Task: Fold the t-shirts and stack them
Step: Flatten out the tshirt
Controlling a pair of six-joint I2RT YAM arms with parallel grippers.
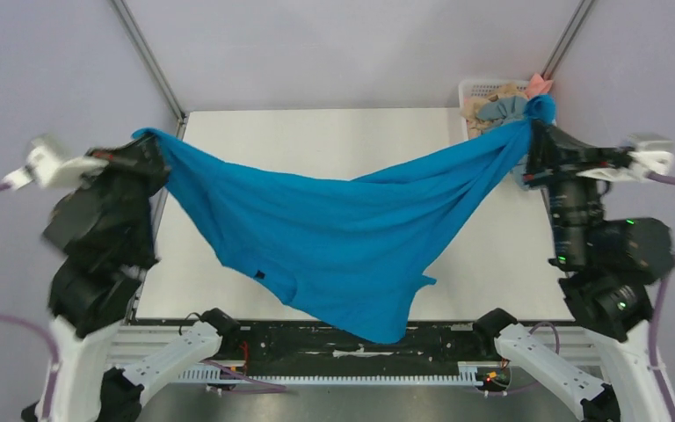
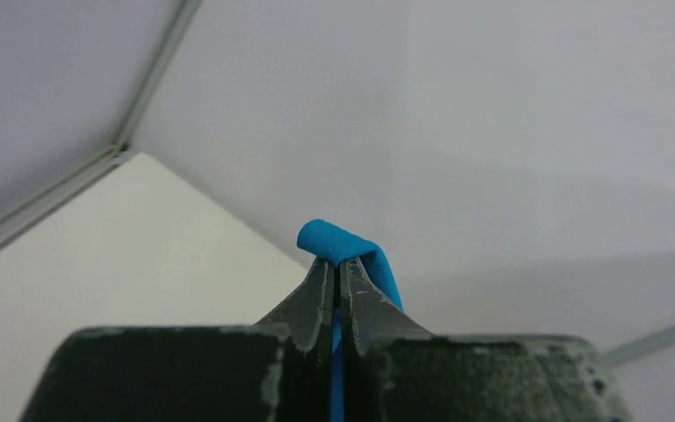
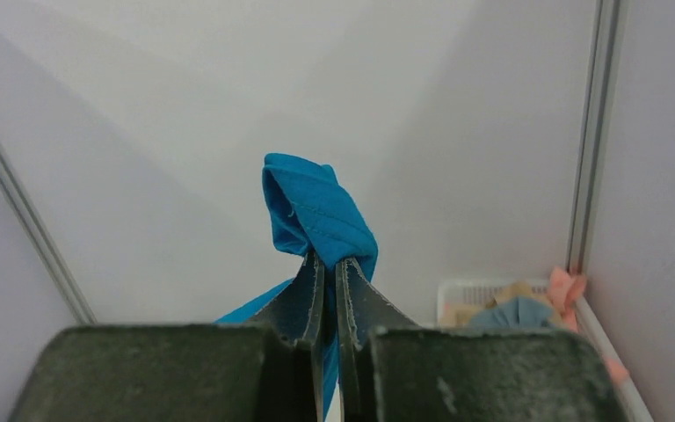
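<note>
A blue t-shirt (image 1: 334, 237) hangs stretched in the air between my two grippers, sagging in the middle over the white table (image 1: 316, 141), its lowest fold past the table's near edge. My left gripper (image 1: 145, 141) is raised at the left and shut on one corner of the shirt; a blue roll of cloth (image 2: 343, 246) sticks out past its tips (image 2: 340, 264). My right gripper (image 1: 536, 123) is raised at the far right and shut on the other corner; a bunched blue fold (image 3: 312, 207) pokes above its tips (image 3: 327, 259).
A white basket (image 1: 483, 92) with several tan, grey-blue and pink garments stands at the table's far right corner; it also shows in the right wrist view (image 3: 492, 303). Grey frame posts (image 1: 149, 57) run up at both back corners.
</note>
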